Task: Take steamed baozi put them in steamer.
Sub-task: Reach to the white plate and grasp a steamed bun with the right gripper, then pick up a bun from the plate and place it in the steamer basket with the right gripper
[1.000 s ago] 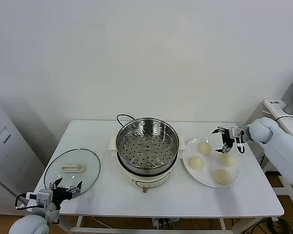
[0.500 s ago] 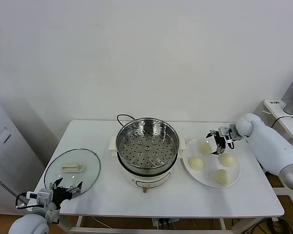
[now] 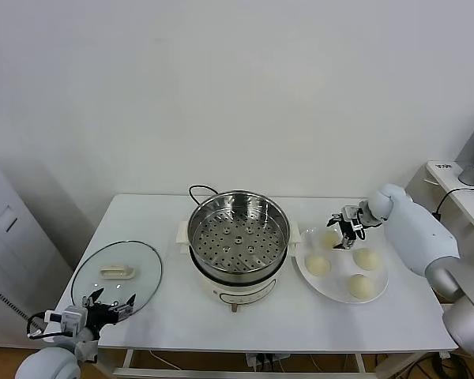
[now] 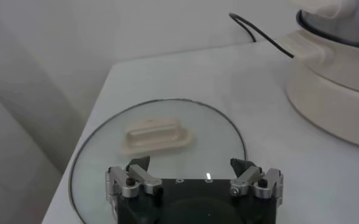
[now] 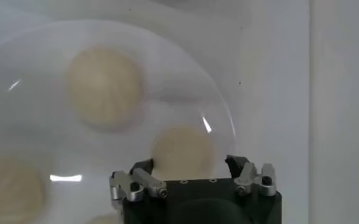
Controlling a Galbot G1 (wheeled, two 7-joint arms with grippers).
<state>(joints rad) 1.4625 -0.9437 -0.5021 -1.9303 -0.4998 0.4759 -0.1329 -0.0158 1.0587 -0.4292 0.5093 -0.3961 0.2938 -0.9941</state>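
Observation:
The steel steamer stands mid-table on its white base, its perforated tray bare. Four pale baozi lie on a white plate to its right: a far one, a left one, a right one and a near one. My right gripper hangs open just over the far baozi. In the right wrist view the gripper is open, with one baozi between its fingertips and another beyond. My left gripper rests open and empty at the table's front left.
A round glass lid with a cream handle lies at the table's left; in the left wrist view the lid is just ahead of the left gripper. A black cord runs behind the steamer. A side table stands at far right.
My right gripper has moved left across the plate, from over the right baozi to over the far one, and has begun to close. The left arm has not moved.

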